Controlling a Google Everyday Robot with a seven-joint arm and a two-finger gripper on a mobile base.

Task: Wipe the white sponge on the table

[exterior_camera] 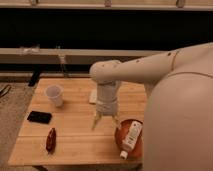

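Pincer point(105, 121) hangs wide and empty above the table point(75, 142), near the white sponge point(92, 96) half hidden behind the wrist; risk: a blind descent could miss or shove it toward the cup point(54, 95).

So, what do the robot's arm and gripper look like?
The arm is smooth and cream-white: fat rounded shells tapering to a cylindrical wrist. The gripper, above the middle of the table, has two thin pale fingers. No cables or markings show.
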